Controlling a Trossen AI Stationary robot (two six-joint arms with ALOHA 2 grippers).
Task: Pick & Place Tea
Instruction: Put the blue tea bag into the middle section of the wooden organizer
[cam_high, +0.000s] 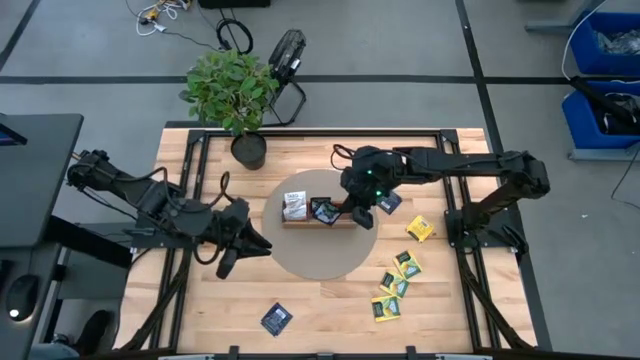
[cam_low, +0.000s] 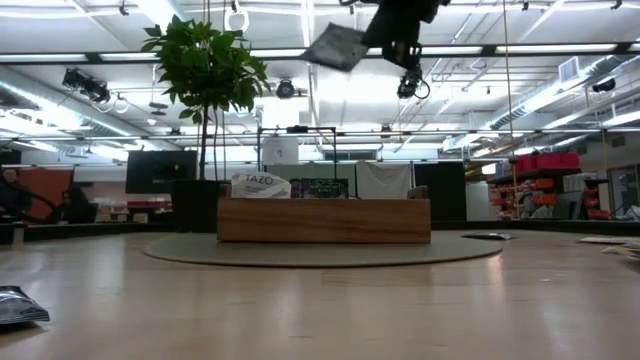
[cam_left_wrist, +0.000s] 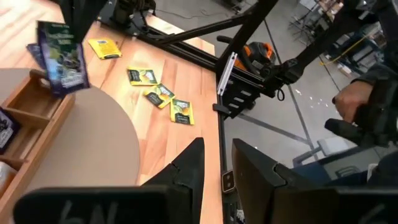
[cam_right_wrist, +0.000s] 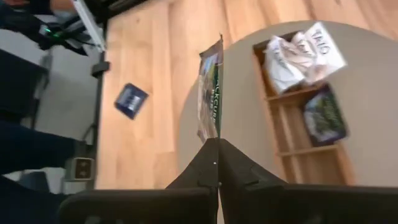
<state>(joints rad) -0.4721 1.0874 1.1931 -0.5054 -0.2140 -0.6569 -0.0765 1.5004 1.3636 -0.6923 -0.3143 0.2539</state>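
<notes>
While your right gripper (cam_right_wrist: 217, 146) is pinched tight on a dark blue packet (cam_right_wrist: 210, 96) above the tray (cam_high: 296, 222), lower it into the empty compartment beneath, then release.

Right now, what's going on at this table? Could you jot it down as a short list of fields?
right gripper: shut on a dark blue tea packet, held above the wooden tray
left gripper: waiting over the table's left side, holding nothing
tray: white packets in one end compartment, one dark packet in the middle one
loose on table: yellow-green packets, two dark blue packets
</notes>
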